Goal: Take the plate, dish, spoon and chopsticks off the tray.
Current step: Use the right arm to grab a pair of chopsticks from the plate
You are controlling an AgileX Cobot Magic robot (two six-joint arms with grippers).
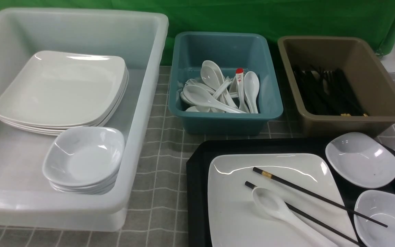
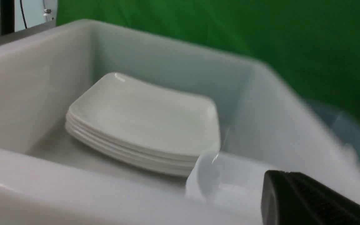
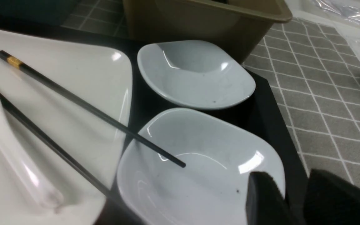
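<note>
Right claw (image 3: 292,187) lines up with the outer rim of the near dish (image 3: 198,162), with one finger over the bowl and the other past the edge. Its jaws stand a narrow gap apart and nothing is gripped; I cannot tell whether it touches the rim.

Of the left claw (image 2: 280,187) I see only one blurred black finger by the white tub (image 1: 149,103), well away from the tray (image 1: 197,192). It is shut.

On the tray:
- The plate (image 1: 238,206) fills the left part.
- The chopsticks (image 1: 307,192) lie slantwise across the plate, and one thin end overhangs the near dish.
- The spoon (image 1: 276,207) lies on the plate, over the nearer stick.
- The far dish (image 1: 362,159) is just behind the near one.

The white tub holds stacked plates (image 1: 63,89) and stacked dishes (image 1: 84,157). The teal tub (image 1: 225,123) holds spoons and the brown tub (image 1: 382,89) holds chopsticks.

The surface is covered with a grey checked cloth (image 1: 163,164), and a green backdrop (image 1: 252,17) hangs behind.
</note>
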